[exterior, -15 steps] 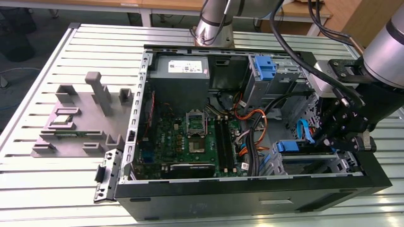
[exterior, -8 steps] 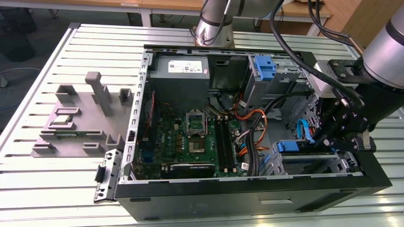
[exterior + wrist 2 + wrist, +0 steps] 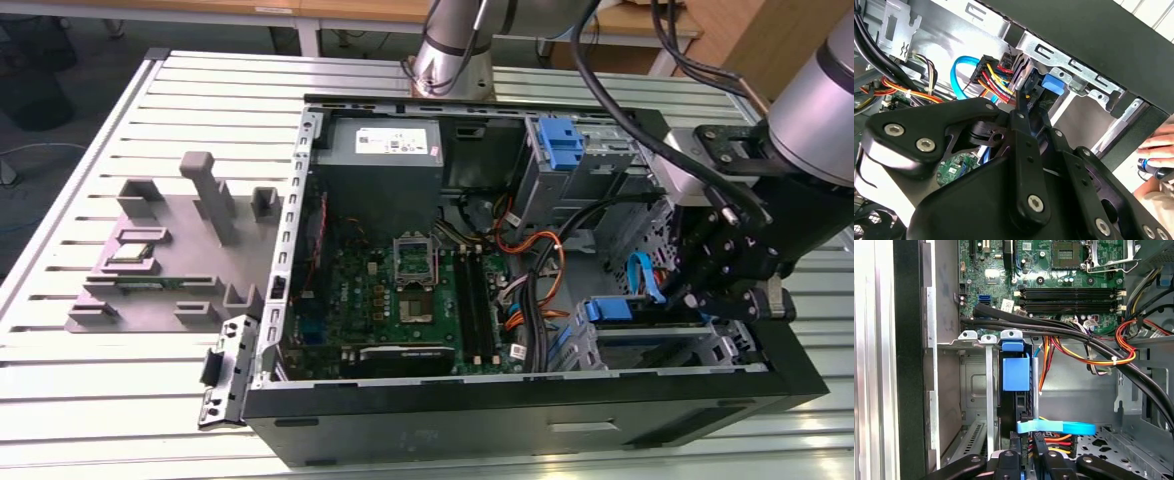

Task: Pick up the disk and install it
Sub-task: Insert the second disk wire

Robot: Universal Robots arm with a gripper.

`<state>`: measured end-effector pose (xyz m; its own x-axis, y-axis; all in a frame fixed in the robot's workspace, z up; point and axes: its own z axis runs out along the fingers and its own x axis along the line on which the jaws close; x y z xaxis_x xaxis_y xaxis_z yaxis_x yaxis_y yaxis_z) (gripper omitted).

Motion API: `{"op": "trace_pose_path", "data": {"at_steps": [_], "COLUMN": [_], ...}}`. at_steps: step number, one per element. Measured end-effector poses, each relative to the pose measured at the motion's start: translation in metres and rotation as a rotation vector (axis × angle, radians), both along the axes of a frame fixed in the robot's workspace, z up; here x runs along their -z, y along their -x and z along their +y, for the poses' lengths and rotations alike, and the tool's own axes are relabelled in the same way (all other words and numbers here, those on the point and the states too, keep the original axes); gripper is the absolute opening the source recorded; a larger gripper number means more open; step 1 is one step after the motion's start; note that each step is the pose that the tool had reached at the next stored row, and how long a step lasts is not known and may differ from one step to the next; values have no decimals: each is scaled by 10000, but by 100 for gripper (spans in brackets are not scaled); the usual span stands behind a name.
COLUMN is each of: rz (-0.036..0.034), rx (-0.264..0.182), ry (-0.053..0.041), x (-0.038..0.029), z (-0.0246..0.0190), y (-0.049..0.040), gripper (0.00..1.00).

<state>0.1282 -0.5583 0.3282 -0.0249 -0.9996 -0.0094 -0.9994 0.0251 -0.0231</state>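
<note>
Disk [image 3: 1015, 375] stands on edge in the drive cage [image 3: 974, 380] at the exterior view's right, the gripper [image 3: 727, 290] nearly shut at its end; insertion seems underway, needing a straight push to seat.

disk [image 3: 1015, 375]: mostly hidden in drive bay | gripper [image 3: 1024, 460]: cut off by frame edge
</note>
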Motion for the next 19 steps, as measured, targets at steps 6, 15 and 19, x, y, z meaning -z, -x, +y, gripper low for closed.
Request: {"op": "trace_pose_path", "data": {"at_steps": [6,15,19], "rz": [0,0,0], "rx": [0,0,0], "ry": [0,0,1], "x": [-65,-195,-254], "z": [0,0,0], "y": [0,0,0], "gripper": [24,24,24]}}
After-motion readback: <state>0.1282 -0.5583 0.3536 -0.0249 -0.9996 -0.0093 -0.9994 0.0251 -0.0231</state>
